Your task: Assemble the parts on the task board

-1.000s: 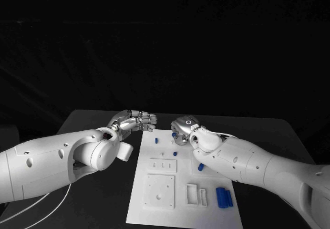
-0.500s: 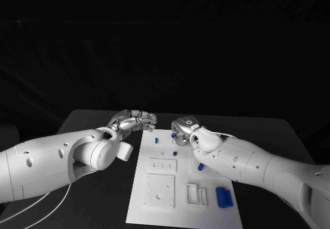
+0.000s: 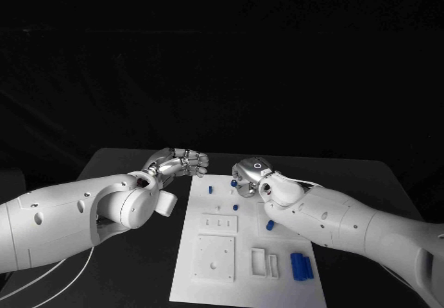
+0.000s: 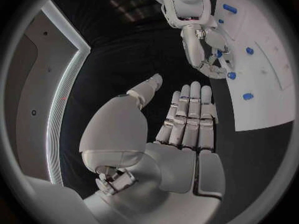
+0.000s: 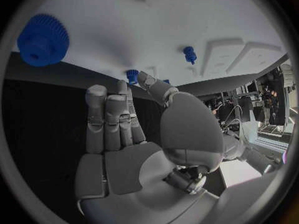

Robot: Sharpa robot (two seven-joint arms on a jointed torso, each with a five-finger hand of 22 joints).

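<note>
Black table (image 3: 120,163), left hand (image 3: 180,162) curled empty, right hand (image 3: 248,176) over task board (image 3: 208,282)

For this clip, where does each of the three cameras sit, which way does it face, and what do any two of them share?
Head view: on the robot's head, looking down at the black table; both white arms enter, the left hand and right hand at the task board's far end.
Left wrist view: behind the left hand, facing across the table; the right hand shows over the task board.
Right wrist view: behind the right hand, facing the task board and a blue gear.
Shared: all three show the task board.
</note>
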